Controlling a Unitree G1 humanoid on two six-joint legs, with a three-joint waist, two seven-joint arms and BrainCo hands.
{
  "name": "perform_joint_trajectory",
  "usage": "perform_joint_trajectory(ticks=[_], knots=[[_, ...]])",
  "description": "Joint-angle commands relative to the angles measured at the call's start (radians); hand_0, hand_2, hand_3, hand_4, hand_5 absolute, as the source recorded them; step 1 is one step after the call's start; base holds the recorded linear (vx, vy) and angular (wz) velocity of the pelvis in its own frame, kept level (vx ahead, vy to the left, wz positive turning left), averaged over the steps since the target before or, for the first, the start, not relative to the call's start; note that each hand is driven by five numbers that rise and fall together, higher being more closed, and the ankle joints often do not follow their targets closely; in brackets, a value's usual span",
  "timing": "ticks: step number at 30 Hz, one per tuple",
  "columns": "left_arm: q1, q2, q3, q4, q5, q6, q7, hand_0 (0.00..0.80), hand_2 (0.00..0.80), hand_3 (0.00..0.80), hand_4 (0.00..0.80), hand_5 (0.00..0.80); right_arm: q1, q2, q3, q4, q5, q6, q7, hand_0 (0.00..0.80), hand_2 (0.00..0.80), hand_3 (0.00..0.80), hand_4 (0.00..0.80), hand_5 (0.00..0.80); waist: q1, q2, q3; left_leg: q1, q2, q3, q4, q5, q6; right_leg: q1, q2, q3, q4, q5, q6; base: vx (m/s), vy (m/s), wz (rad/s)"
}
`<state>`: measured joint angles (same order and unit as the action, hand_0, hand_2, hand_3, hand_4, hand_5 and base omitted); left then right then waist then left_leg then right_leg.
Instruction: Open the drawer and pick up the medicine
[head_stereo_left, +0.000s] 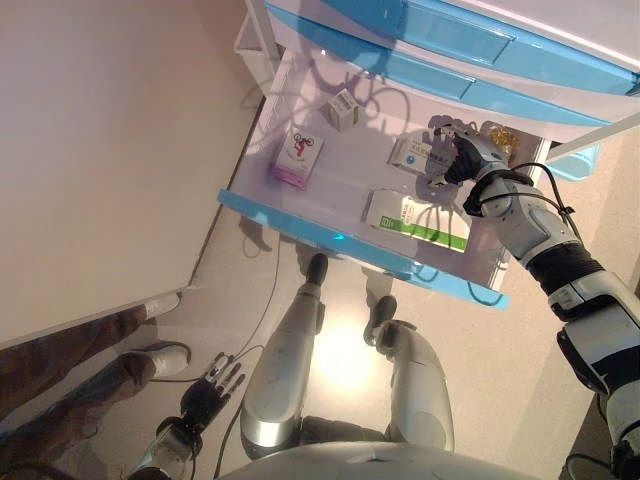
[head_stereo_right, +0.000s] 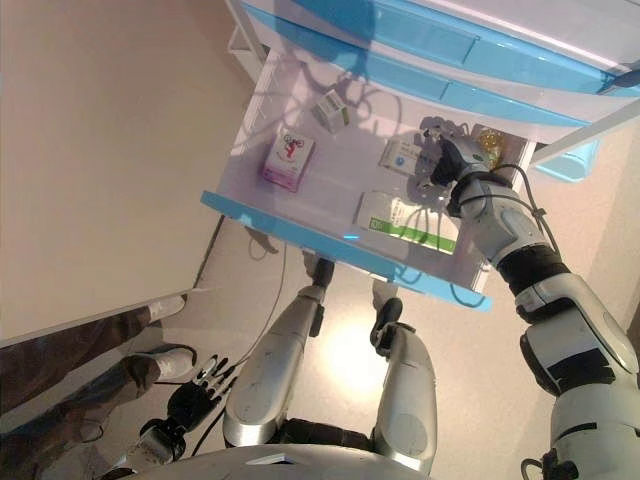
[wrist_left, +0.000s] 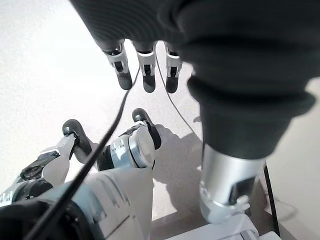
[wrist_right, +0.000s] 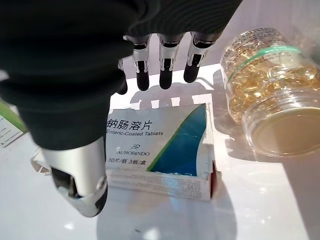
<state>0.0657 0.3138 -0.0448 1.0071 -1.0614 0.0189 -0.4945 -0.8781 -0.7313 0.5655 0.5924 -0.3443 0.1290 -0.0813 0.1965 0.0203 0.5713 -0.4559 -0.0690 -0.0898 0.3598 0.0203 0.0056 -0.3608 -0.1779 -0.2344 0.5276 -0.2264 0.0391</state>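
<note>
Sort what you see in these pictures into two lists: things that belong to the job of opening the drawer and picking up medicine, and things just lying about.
Belongs to the job:
drawer, open
blue-and-white box, under the right hand
right hand, open above that box

Just lying about:
pink box
green-and-white box
small box
capsule jar
left hand, hanging by the floor
person's shoes
</note>
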Motion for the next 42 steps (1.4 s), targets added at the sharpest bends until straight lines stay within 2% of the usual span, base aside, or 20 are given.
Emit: perform_joint_trajectory(ticks=[1,10,13,14,15,16,20,22,23,34,38,42], knots=[[0.028,0.003,-0.044,-0.006,0.001,0.005,0.010,0.000,0.000,0.000,0.000,0.000,-0.071,-0.056,0.047,0.004,-0.022,-0.017,-0.006,0.000,0.000,0.000,0.000,0.000,0.015,0.039,-0.051,0.043,-0.011,0.058,-0.008,-0.111,0.064,-0.045,0.037,0.019,0.031,0.036,-0.028,0.000,0.000,0.00],[0.026,0.001,-0.041,0.012,0.006,0.010,0.003,0.000,0.000,0.000,0.000,0.000,-0.093,-0.029,0.086,0.045,0.020,0.030,0.104,0.000,0.000,0.000,0.000,0.000,0.026,0.040,-0.051,0.036,-0.013,0.054,-0.006,-0.109,0.064,-0.053,0.035,0.013,0.034,0.034,-0.032,0.000,0.000,0.00],[0.026,0.003,-0.041,0.018,0.010,0.009,-0.008,0.000,0.000,0.000,0.000,0.000,-0.093,-0.019,0.095,0.081,0.059,0.058,0.176,0.000,0.000,0.000,0.000,0.000,0.030,0.040,-0.051,0.030,-0.014,0.052,-0.004,-0.107,0.063,-0.057,0.036,0.013,0.036,0.034,-0.035,0.000,0.000,0.00],[0.024,0.003,-0.041,0.018,0.012,0.010,-0.006,0.000,0.000,0.000,0.000,0.000,-0.092,-0.013,0.097,0.093,0.068,0.062,0.196,0.138,0.138,0.138,0.138,0.138,0.031,0.040,-0.051,0.031,-0.013,0.052,-0.005,-0.106,0.063,-0.057,0.036,0.012,0.036,0.034,-0.036,0.008,-0.001,0.03],[0.020,0.002,-0.043,0.021,0.015,0.010,-0.006,0.000,0.000,0.000,0.000,0.000,-0.091,-0.006,0.099,0.116,0.077,0.067,0.216,0.348,0.348,0.348,0.348,0.348,0.033,0.040,-0.051,0.033,-0.013,0.052,-0.006,-0.106,0.063,-0.056,0.035,0.011,0.035,0.034,-0.037,0.012,-0.002,0.03],[0.018,0.001,-0.045,0.024,0.017,0.008,-0.004,0.000,0.000,0.000,0.000,0.000,-0.090,0.000,0.100,0.134,0.085,0.073,0.236,0.408,0.408,0.408,0.408,0.408,0.034,0.040,-0.051,0.032,-0.013,0.051,-0.005,-0.105,0.064,-0.056,0.034,0.010,0.036,0.035,-0.037,0.013,-0.002,0.04],[0.012,0.002,-0.048,0.039,0.017,0.008,-0.008,0.000,0.000,0.000,0.000,0.000,-0.086,0.015,0.095,0.199,0.079,0.066,0.271,0.439,0.439,0.439,0.439,0.439,0.037,0.044,-0.051,0.035,-0.014,0.049,-0.008,-0.104,0.065,-0.056,0.034,0.009,0.039,0.037,-0.038,0.017,0.003,0.05],[0.013,0.004,-0.046,0.044,0.023,0.006,-0.017,0.000,0.000,0.000,0.000,0.000,-0.085,0.016,0.096,0.219,0.075,0.064,0.285,0.524,0.524,0.524,0.524,0.524,0.039,0.044,-0.051,0.037,-0.015,0.049,-0.008,-0.104,0.066,-0.055,0.034,0.009,0.038,0.037,-0.038,0.012,-0.004,0.07],[0.011,0.006,-0.047,0.046,0.025,0.005,-0.018,0.000,0.000,0.000,0.000,0.000,-0.086,0.018,0.097,0.232,0.068,0.058,0.291,0.800,0.800,0.800,0.800,0.800,0.040,0.044,-0.051,0.037,-0.015,0.049,-0.008,-0.104,0.066,-0.054,0.033,0.008,0.037,0.037,-0.038,0.009,-0.005,0.05],[0.005,0.007,-0.051,0.043,0.023,0.008,-0.010,0.000,0.000,0.000,0.000,0.000,-0.080,0.023,0.104,0.240,0.018,0.005,0.294,0.800,0.800,0.800,0.800,0.800,0.037,0.042,-0.051,0.036,-0.015,0.047,-0.003,-0.104,0.068,-0.059,0.034,0.011,0.046,0.044,-0.033,0.000,0.000,0.00],[0.012,0.003,-0.046,0.040,0.022,0.003,-0.006,0.000,0.000,0.000,0.000,0.000,-0.064,0.017,0.099,0.176,0.010,-0.024,0.264,0.800,0.800,0.800,0.800,0.800,0.031,0.037,-0.051,0.036,-0.013,0.049,-0.004,-0.105,0.068,-0.063,0.036,0.014,0.048,0.049,-0.030,0.000,0.000,0.00],[0.019,-0.001,-0.035,0.018,0.022,0.003,0.001,0.000,0.000,0.000,0.000,0.000,-0.040,0.003,0.083,0.040,0.013,-0.050,0.261,0.800,0.800,0.800,0.800,0.800,0.016,0.032,-0.051,0.040,-0.010,0.056,-0.005,-0.107,0.068,-0.064,0.037,0.021,0.050,0.053,-0.026,0.000,0.000,0.00]])
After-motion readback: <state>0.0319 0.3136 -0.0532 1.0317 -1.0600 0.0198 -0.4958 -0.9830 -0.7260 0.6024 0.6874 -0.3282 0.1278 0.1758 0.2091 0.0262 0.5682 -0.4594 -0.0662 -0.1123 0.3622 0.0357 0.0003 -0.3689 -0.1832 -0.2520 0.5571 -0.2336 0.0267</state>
